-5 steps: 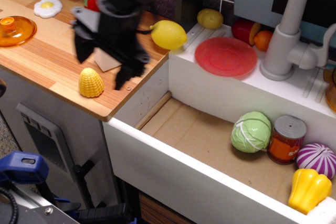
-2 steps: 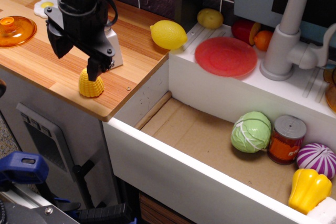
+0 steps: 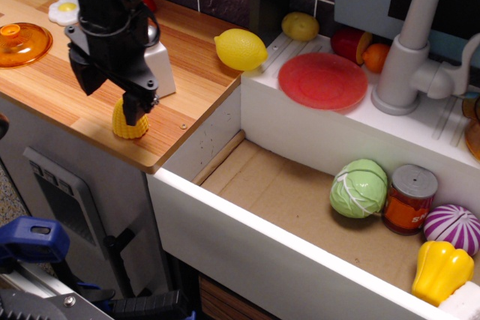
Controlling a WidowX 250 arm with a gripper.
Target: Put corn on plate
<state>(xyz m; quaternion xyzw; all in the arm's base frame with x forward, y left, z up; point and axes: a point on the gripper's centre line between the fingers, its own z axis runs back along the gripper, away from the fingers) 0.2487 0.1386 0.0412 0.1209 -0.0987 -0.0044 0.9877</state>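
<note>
The corn [image 3: 127, 127] is a small yellow bumpy stub standing on the wooden counter [image 3: 67, 95] near its front edge. My black gripper [image 3: 109, 97] hangs right above it, jaws apart. One finger [image 3: 136, 106] covers the corn's top; the other finger [image 3: 81, 80] is to its left, clear of it. I cannot tell whether the finger touches the corn. The red plate [image 3: 322, 80] lies flat and empty on the white ledge behind the sink, well to the right of the gripper.
A smooth yellow lemon [image 3: 240, 49] lies at the counter's right edge. An orange lid [image 3: 21, 43] and a fried egg toy [image 3: 64, 10] are at the back left. The sink [image 3: 285, 192] holds a cabbage [image 3: 358, 188], a can [image 3: 409, 198], a purple onion [image 3: 451, 228] and a yellow pepper [image 3: 441, 271]. A faucet [image 3: 409, 58] stands right of the plate.
The gripper swung left from beside the corn to above it, then came down a little, so one finger now covers the corn's top. The corn has not moved.
</note>
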